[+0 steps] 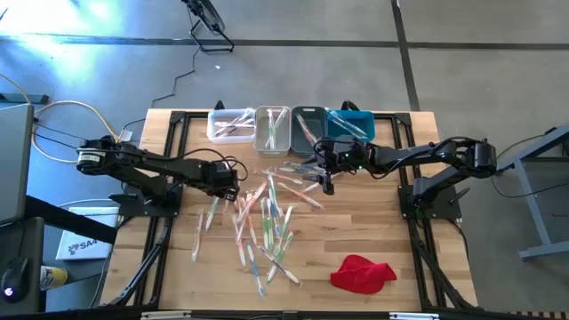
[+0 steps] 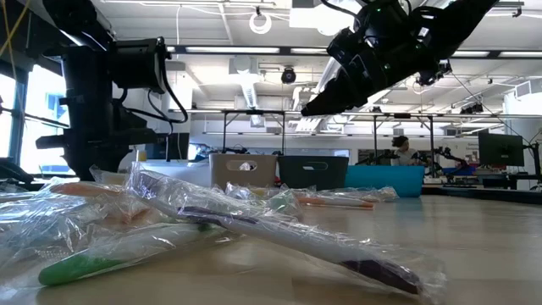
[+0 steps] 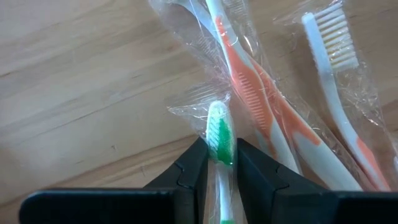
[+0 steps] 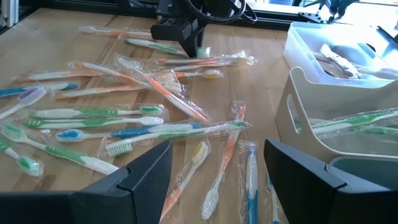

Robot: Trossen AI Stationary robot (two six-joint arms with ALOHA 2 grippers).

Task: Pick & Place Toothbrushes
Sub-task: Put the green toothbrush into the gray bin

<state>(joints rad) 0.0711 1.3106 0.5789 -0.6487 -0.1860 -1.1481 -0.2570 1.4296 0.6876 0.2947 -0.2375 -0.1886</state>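
At the left edge of the scattered pile on the wooden tabletop (image 1: pixel 373 231), the left end effector (image 3: pixel 219 163) has its two dark fingers pinched narrowly on a green-and-white toothbrush in a clear crinkled wrapper (image 3: pixel 219 134), gripping just below the bristle head. Just beside it lie an orange-and-white wrapped toothbrush (image 3: pixel 261 106) and a white one with cream bristles (image 3: pixel 339 81), the orange-and-white one's wrapper touching or overlapping the held one's. The rest of the wrapped toothbrushes (image 1: pixel 267 222) lie spread across the middle of the tabletop, some already in the row of small rectangular bins (image 1: pixel 271 129) along the far edge.

The right end effector (image 1: pixel 326 178) hangs above the tabletop near the bins, fingers spread wide and holding nothing.

To do this pick well, I would lift straight up and slowly, so the slippery wrapper does not slide between the fingers and the neighbouring wrappers are not dragged along. The grip sits near one end, so the long handle will likely droop; carry it high enough to clear the pile and the bin walls, then line the brush up with the long side of a bin before releasing. A red crumpled cloth (image 1: pixel 363 272) lies well apart, out of the path.
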